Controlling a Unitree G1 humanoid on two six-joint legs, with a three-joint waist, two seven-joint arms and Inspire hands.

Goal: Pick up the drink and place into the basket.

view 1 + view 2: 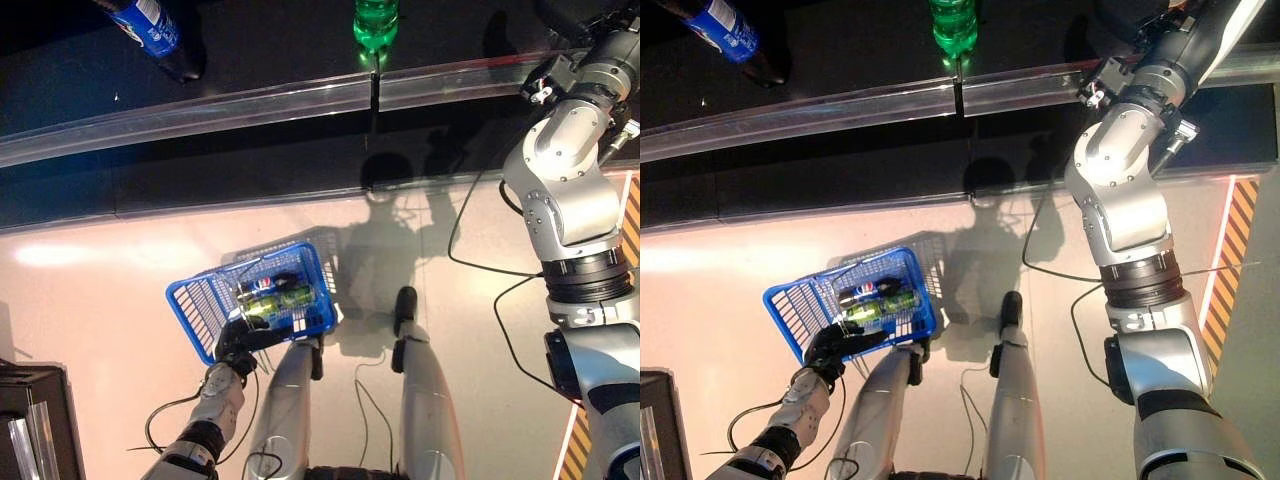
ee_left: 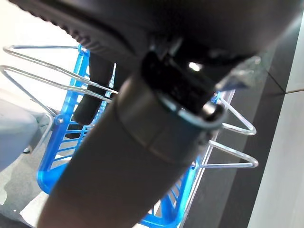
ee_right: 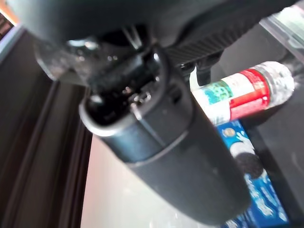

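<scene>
At the upper left of the head views you see a blue-labelled bottle (image 1: pixel 155 30) standing on the dark shelf (image 1: pixel 260 60). In the lower left, your left hand (image 1: pixel 238 340) is curled round the wire handles (image 2: pixel 42 76) of the blue basket (image 1: pixel 195 300), which hangs tilted above the pale floor (image 1: pixel 90 270). Two drinks already lie inside it, side by side: a dark bottle with a blue and red label (image 1: pixel 268 283) and, just beside it, a green bottle (image 1: pixel 285 299).

At the top centre, a green bottle on the shelf (image 1: pixel 376 25) stands just behind the clear rail (image 1: pixel 250 105) along the shelf's front edge.

At the upper right, your right arm reaches up over the rail and the right hand (image 3: pixel 156 123) passes out of the head views. Its wrist view shows a clear bottle with a red label (image 3: pixel 242 95) lying just past it, next to a blue biscuit packet (image 3: pixel 251 175), but you cannot tell whether the fingers are released or clenched.
</scene>
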